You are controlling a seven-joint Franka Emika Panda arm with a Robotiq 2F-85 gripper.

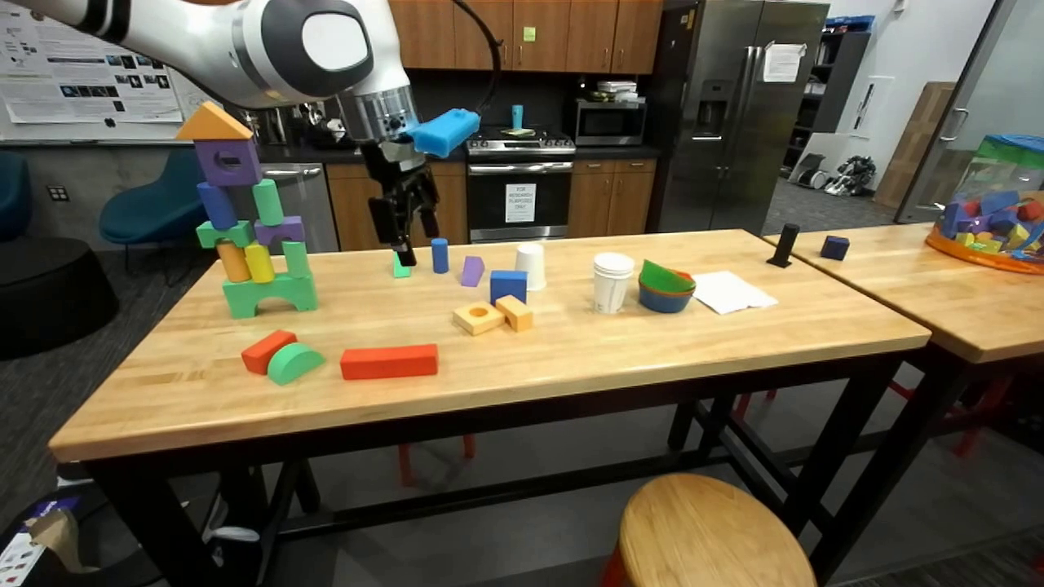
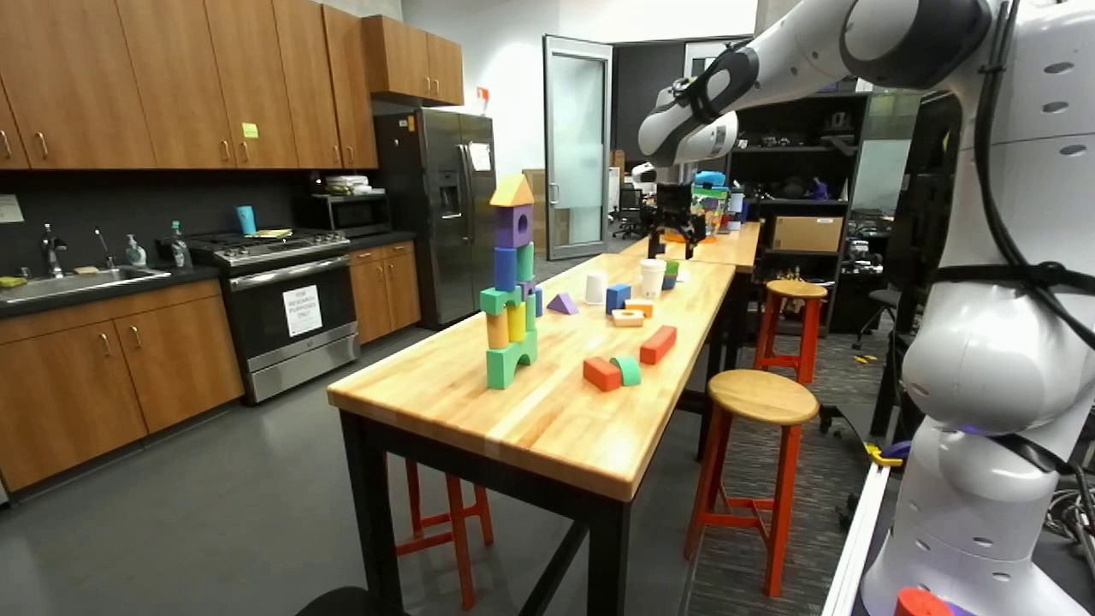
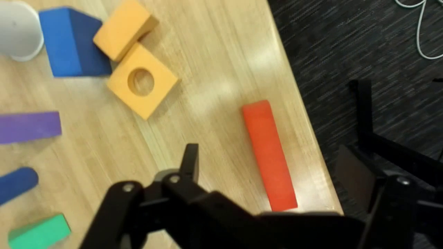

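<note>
The end effector hangs above the table, its fingers spread wide with nothing gripped between them. Lower down, framed by the two fingers in the wrist view, the long red block lies flat on the table near its edge. Toward the upper left of the fingers in that view: a yellow block with a round hole, touched by a smaller yellow block; next to these, a blue block and, just beside it, an upturned white cup. Left of the end effector, from top to bottom: a purple triangular block, a blue cylinder and a green block. In an exterior view, a tower of stacked blocks stands left of the end effector; lower on that side lie a short red block and a green half-round block; stacked white cups and nested bowls stand to its right.
</note>
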